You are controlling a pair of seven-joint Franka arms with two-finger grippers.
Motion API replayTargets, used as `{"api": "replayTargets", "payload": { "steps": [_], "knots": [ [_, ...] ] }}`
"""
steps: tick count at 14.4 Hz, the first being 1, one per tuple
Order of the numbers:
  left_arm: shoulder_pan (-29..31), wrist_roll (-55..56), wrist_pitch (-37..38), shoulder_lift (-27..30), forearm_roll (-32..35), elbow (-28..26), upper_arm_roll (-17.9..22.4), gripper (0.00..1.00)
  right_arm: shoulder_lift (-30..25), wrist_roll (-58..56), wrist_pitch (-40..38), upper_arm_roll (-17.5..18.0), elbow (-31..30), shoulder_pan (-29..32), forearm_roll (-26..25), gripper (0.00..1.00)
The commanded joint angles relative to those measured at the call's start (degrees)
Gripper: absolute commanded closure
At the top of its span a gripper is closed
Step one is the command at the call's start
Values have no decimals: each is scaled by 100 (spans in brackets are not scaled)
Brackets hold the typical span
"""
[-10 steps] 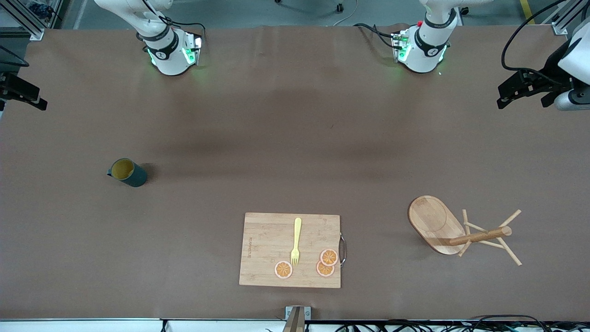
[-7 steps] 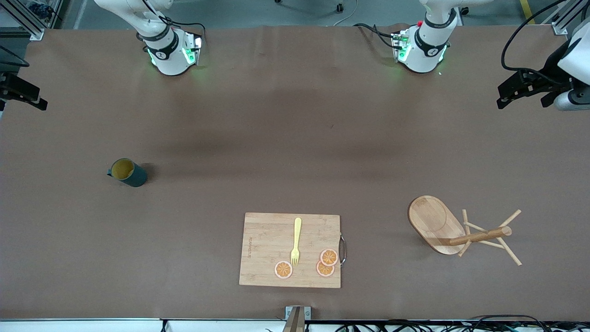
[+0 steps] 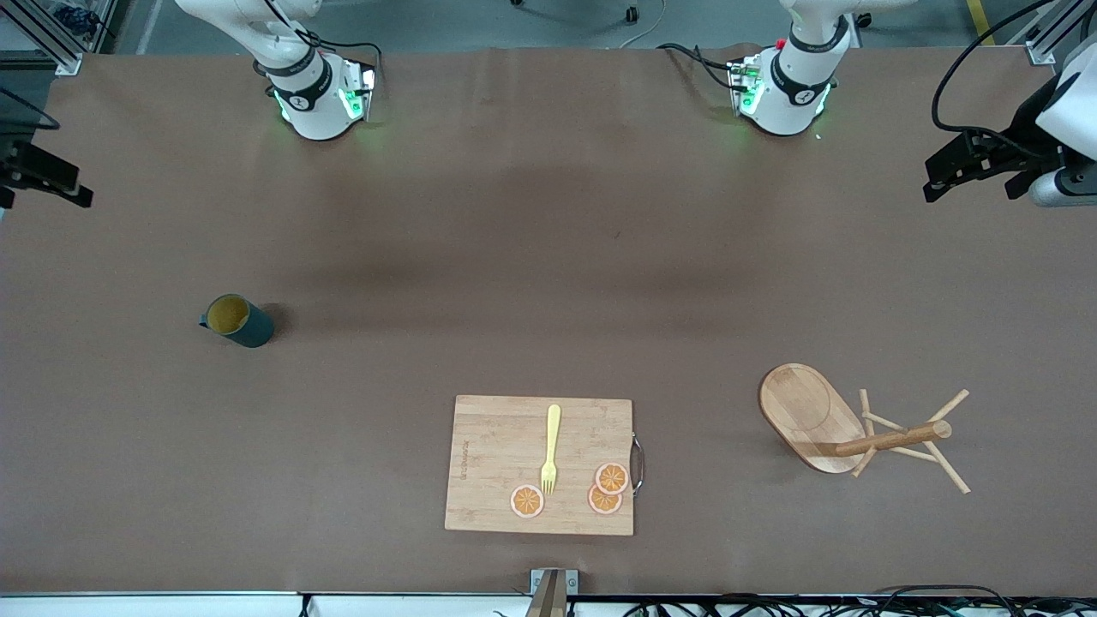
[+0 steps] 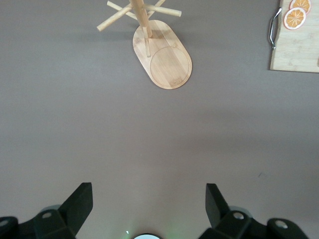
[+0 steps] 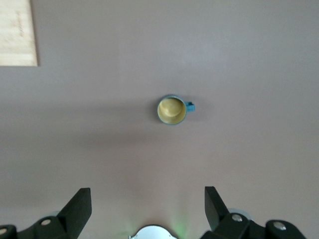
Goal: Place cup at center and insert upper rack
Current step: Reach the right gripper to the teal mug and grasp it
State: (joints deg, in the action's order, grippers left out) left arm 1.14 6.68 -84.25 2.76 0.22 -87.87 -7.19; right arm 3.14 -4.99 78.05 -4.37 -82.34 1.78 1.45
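Observation:
The cup (image 3: 236,320), dark teal with a mustard-yellow inside, stands upright on the table toward the right arm's end. It also shows in the right wrist view (image 5: 172,110), well apart from my open, empty right gripper (image 5: 148,199). The upper rack (image 3: 823,424), a light wooden mug tree, stands upright toward the left arm's end, its oval base flat on the table and its post rising up. It also shows in the left wrist view (image 4: 162,59), well apart from my open, empty left gripper (image 4: 149,199). Both grippers hang high at the table's ends: the left gripper (image 3: 977,163) and the right gripper (image 3: 43,176).
A bamboo cutting board (image 3: 480,463) lies mid-table near the front camera's edge. It carries a yellow fork (image 3: 551,448) and three orange slices (image 3: 611,477). The board's handle end shows in the left wrist view (image 4: 299,50) and one corner in the right wrist view (image 5: 17,32).
The right gripper has shifted slightly at its end of the table. The cup, the rack and the left gripper have not moved.

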Motion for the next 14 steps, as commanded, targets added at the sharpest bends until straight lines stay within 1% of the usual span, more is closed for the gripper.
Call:
{"api": "replayTargets", "payload": {
  "steps": [1,2,4,5,8,10,13,14],
  "knots": [
    [27,-106,111,-65,-22,104,-20,0,590,-81,192,7,16,156,66,0],
    [36,-106,111,-65,-22,104,-20,0,861,-99,323,7,25,165,48,0],
    [27,-123,111,-74,-22,95,-20,0,960,-404,744,7,-106,130,-22,0],
    [27,-123,111,-74,-22,95,-20,0,960,-894,1025,7,-481,208,-31,0],
    [36,-132,111,-65,-22,69,-20,0,925,-2459,2359,15,-1729,472,48,0],
    [36,-132,120,-65,-31,69,-20,0,934,-2717,2958,24,-2293,446,48,0],
    [89,-132,120,-74,-31,69,-20,0,960,-3892,4108,33,-3118,428,48,0],
    [97,-132,111,-82,-31,77,-20,0,969,-4026,4443,33,-3348,429,48,0]
  ]
}}
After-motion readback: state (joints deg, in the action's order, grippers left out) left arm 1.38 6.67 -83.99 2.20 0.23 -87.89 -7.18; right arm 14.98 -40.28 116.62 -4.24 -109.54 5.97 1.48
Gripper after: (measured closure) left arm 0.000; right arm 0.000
